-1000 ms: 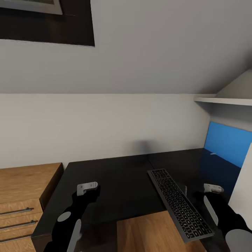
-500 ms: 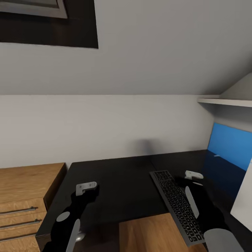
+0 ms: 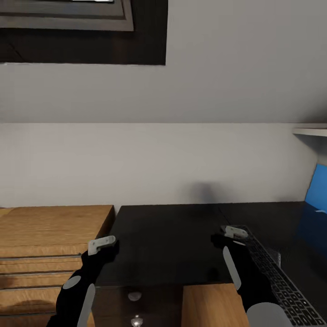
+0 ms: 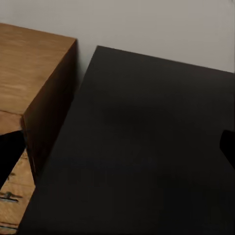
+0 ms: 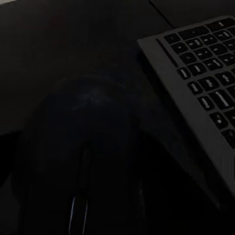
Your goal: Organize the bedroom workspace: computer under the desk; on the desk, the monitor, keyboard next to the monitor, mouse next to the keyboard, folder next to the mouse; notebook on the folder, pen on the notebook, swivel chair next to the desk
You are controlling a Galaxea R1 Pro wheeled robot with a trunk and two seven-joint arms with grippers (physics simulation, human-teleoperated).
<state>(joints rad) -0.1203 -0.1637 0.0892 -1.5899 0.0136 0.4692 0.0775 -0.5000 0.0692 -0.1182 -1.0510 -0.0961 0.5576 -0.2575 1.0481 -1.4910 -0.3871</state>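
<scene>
- The mouse [image 5: 83,161] is right at your right gripper, just beside the keyboard [image 3: 284,281] at the black surface.
- Whether that gripper grips it, I cannot tell.
- Set it close alongside the keyboard without nudging it.
- Left gripper [image 3: 101,244] hovers spread wide, holding nothing, near the wooden drawer chest [image 3: 50,236].

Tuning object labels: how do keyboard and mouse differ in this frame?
Shape: the keyboard is flat and angular with rows of separate keys; the mouse is one smooth rounded dome.
Colour: the keyboard has black keys in a grey frame; the mouse is all black.
Size: the keyboard runs out of frame; the mouse looks much shorter.
Shared: both are at the desk, side by side.
</scene>
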